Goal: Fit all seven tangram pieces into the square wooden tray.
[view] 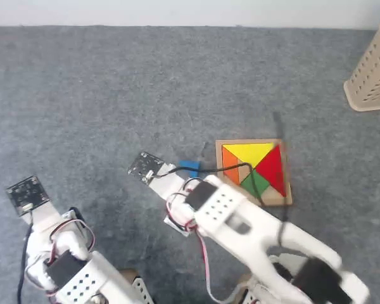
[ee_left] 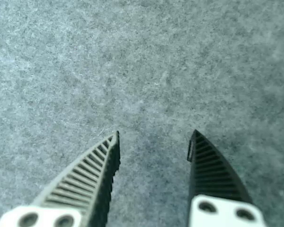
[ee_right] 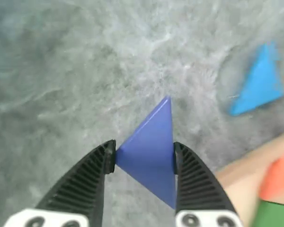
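Right pincer (ee_right: 144, 147) on dark-blue triangle (ee_right: 154, 137) edges

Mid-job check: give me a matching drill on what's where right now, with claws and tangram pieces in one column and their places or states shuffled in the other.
Column one:
1. left claw
2. dark blue triangle
3. light blue piece
4. red triangle

Column two:
A. lying on the grey mat beside the tray
B. seated inside the tray
C. open above bare mat
D. pinched in the right claw

Pairs: 1-C, 2-D, 3-A, 4-B.
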Motion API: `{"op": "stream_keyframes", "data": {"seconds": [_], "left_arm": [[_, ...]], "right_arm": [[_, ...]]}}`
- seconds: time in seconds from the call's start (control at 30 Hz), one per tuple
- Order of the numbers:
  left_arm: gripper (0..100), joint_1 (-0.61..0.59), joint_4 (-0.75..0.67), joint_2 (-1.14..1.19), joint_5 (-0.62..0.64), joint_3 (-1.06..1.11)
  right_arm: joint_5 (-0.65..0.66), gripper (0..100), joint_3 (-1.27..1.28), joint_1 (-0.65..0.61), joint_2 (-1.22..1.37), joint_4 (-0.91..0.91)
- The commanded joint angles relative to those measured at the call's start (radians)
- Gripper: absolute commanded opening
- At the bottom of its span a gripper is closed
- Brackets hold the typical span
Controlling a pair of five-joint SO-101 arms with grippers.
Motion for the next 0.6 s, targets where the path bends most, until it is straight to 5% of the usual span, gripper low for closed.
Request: {"op": "stream_keyframes", "data": {"seconds": [0.0, 0.27, 0.57], "left_arm": [[23, 0.002, 0.003, -0.011, 0.009, -0.019], [23, 0.002, 0.003, -0.011, 0.009, -0.019], [23, 0.002, 0.003, -0.011, 0.009, -0.019]], "right_arm": [[0.095, 5.2, -0.029, 0.038, -0.174, 0.093], [0.235, 5.2, 0.000, 0.394, -0.185, 0.038], [0.354, 5.3, 0.069, 0.409, 0.010, -0.096]]}}
